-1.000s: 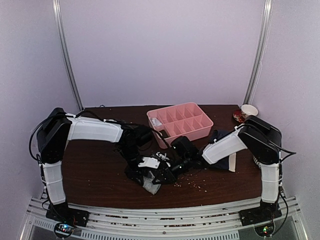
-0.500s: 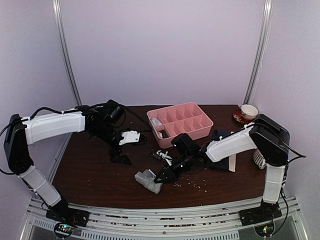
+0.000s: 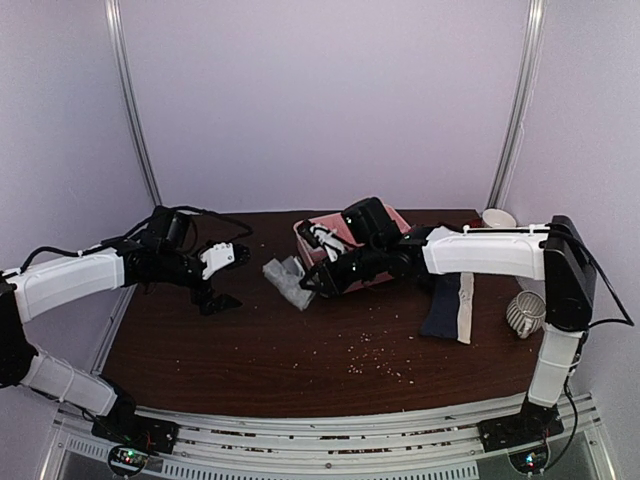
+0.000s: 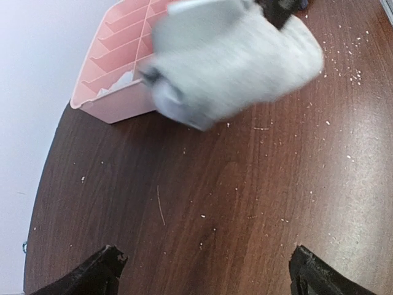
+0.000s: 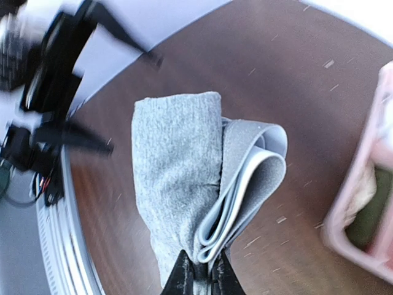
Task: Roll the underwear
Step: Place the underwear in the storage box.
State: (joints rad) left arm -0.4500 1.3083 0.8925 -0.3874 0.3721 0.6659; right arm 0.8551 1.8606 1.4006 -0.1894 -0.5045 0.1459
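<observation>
My right gripper (image 3: 305,280) is shut on the rolled grey underwear (image 3: 287,281) and holds it in the air just left of the pink tray (image 3: 400,225). In the right wrist view the grey roll (image 5: 184,178) hangs from my closed fingertips (image 5: 202,276). It shows blurred in the left wrist view (image 4: 233,61). The navy underwear (image 3: 448,300) with its cream-white waistband lies flat on the table at the right. My left gripper (image 3: 225,275) is open and empty over the table's left side, its fingertips (image 4: 101,270) wide apart.
The pink compartment tray (image 4: 116,86) stands at the back centre with something in its left cells. A cup on a saucer (image 3: 495,220) sits at the back right, a small ribbed object (image 3: 525,312) at the right edge. Crumbs lie scattered on the wood.
My right gripper has lifted the grey roll off the table front and carried it back toward the tray. My left arm has pulled away to the left.
</observation>
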